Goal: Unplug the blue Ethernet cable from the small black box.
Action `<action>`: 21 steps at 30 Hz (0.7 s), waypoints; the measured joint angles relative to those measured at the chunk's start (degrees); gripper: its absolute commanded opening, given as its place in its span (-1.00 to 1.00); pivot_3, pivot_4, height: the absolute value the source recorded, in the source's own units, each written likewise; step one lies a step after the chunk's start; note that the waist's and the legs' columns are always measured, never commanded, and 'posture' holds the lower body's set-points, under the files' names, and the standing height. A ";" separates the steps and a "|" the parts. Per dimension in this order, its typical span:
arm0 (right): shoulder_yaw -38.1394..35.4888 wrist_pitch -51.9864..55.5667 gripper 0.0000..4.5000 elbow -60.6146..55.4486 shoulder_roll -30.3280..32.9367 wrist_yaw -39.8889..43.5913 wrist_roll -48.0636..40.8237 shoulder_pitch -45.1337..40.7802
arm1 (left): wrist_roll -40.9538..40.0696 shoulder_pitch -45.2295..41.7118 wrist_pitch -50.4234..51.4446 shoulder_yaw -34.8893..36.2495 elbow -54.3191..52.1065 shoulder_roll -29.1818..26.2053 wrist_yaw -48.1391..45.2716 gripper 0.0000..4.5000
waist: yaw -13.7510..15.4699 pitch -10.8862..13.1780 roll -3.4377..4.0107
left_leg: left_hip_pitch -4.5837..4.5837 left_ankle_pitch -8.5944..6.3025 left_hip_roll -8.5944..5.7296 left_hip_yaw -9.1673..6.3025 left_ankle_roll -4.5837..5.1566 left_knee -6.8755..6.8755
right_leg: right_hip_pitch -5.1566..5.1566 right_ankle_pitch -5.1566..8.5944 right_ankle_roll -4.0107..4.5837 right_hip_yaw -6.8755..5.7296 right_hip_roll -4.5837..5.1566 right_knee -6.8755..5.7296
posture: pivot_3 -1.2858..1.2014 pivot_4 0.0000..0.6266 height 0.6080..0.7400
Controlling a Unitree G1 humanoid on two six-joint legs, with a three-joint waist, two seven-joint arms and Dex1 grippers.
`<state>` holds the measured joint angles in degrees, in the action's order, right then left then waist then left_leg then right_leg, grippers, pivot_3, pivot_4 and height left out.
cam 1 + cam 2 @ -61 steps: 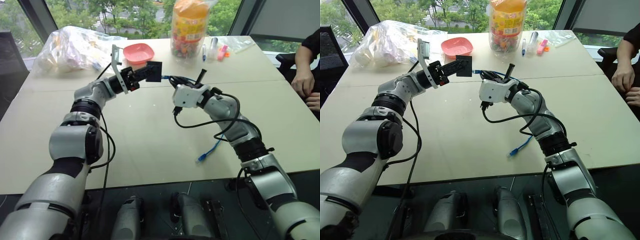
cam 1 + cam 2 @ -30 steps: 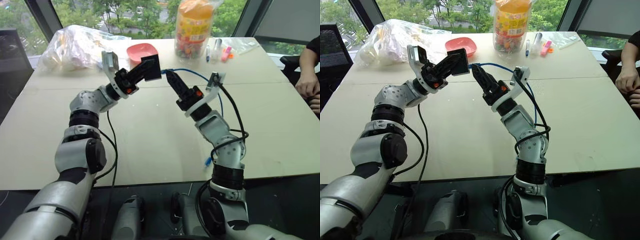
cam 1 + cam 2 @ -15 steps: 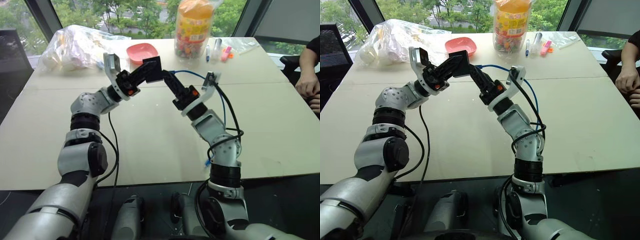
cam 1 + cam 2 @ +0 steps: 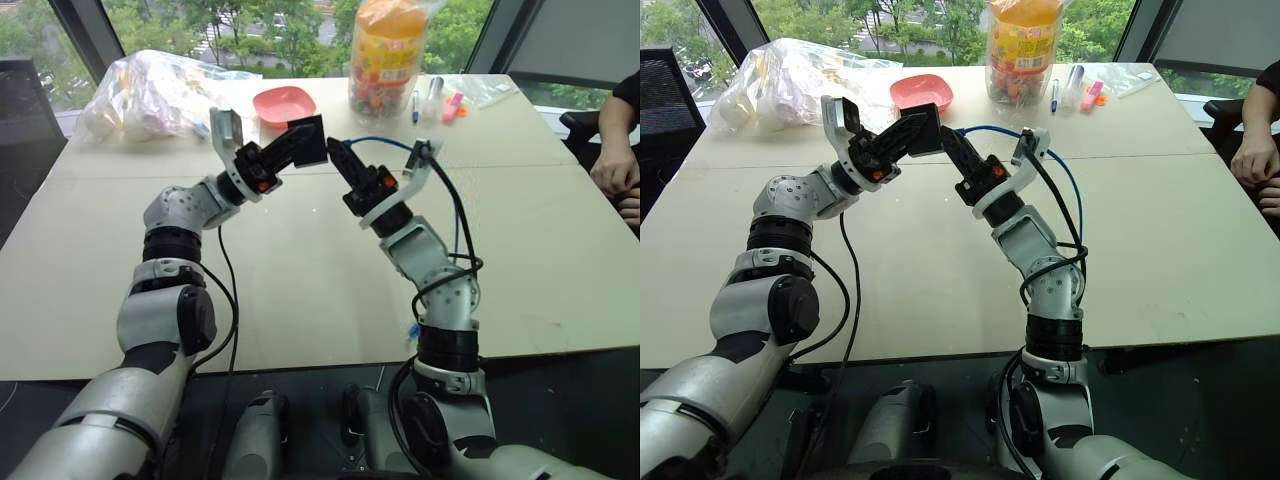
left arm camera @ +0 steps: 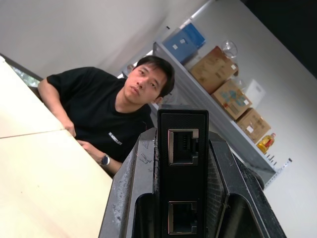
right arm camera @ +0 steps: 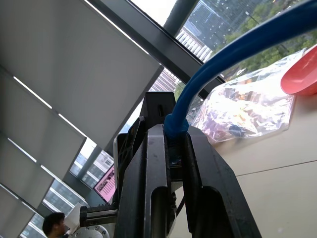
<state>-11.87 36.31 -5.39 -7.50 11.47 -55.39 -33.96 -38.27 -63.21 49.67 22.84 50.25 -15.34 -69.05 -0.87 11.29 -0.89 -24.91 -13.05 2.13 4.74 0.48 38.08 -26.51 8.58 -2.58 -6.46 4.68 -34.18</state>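
My left gripper (image 4: 290,148) is shut on the small black box (image 4: 310,138) and holds it up above the table's middle. In the left wrist view the box (image 5: 182,178) sits between the fingers (image 5: 129,198). It shows two sockets there, both with nothing in them. The blue Ethernet cable (image 4: 385,142) arcs away from the box's right edge and drops behind my right arm. Its loose plug (image 4: 412,328) is near the front of the table. My right gripper (image 4: 337,152) is shut on the cable (image 6: 237,54) right beside the box. The fingers (image 6: 153,168) hide the plug itself.
At the back of the table (image 4: 300,270) are a red bowl (image 4: 278,103), a clear plastic bag (image 4: 150,95), a tall snack jar (image 4: 382,55) and some markers (image 4: 440,100). A person's hand (image 4: 612,165) rests at the right edge. A seated person (image 5: 99,119) is beyond the box.
My right gripper has closed on the blue cable next to the box. The left gripper has kept the box in place.
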 measured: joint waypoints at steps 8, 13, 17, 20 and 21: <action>-10.14 -3.02 -0.98 9.24 11.45 -2.60 -1.01 -4.43 | -0.60 1.68 -0.19 3.15 0.28 -10.87 0.94 -0.77 | 0.09 0.01 0.01 | -0.03 0.00 -0.01 0.03 0.00 -0.04 | -0.04 0.00 0.01 0.00 0.02 0.03 | 0.03 -0.52 1.00; -8.45 -2.11 -0.98 14.19 13.45 -1.12 1.40 -6.18 | 0.37 2.26 -3.25 1.90 -0.83 -8.73 2.60 -0.77 | 0.15 0.00 0.02 | -0.05 0.00 -0.05 0.04 0.01 -0.03 | -0.03 0.00 0.01 0.01 0.04 0.03 | 0.03 -0.52 1.00; -6.51 -1.74 -0.98 24.47 19.62 -1.33 7.58 -11.75 | 6.78 5.29 -14.83 -4.37 -5.84 -3.37 8.22 -0.77 | 0.25 0.00 0.02 | -0.06 0.00 -0.15 0.07 0.01 0.01 | -0.02 -0.06 0.10 0.04 0.16 0.03 | 0.03 -0.52 1.00; -5.03 -2.51 -0.98 34.41 25.88 -1.00 14.67 -14.87 | 11.10 8.22 -23.55 -7.82 -10.11 -0.08 11.96 -0.77 | 0.21 0.00 0.02 | -0.12 -0.03 -0.23 0.13 0.07 -0.01 | -0.06 -0.06 0.08 0.04 0.20 0.05 | 0.03 -0.52 1.00; -4.50 -2.88 -0.98 38.33 27.43 -0.74 17.18 -15.64 | 12.81 9.10 -26.93 -9.42 -11.31 1.24 13.03 -0.77 | 0.22 0.00 0.02 | -0.16 -0.04 -0.27 0.15 0.09 -0.02 | -0.08 -0.05 0.07 0.03 0.20 0.06 | 0.03 -0.52 1.00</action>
<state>-16.37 33.43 32.94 19.93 10.73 -38.21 -49.60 -25.46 -54.11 22.75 13.42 38.94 -14.10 -56.03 -0.65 11.29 -0.87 -25.06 -13.09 1.86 4.89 0.57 38.06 -26.59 8.53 -2.51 -6.42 4.88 -34.12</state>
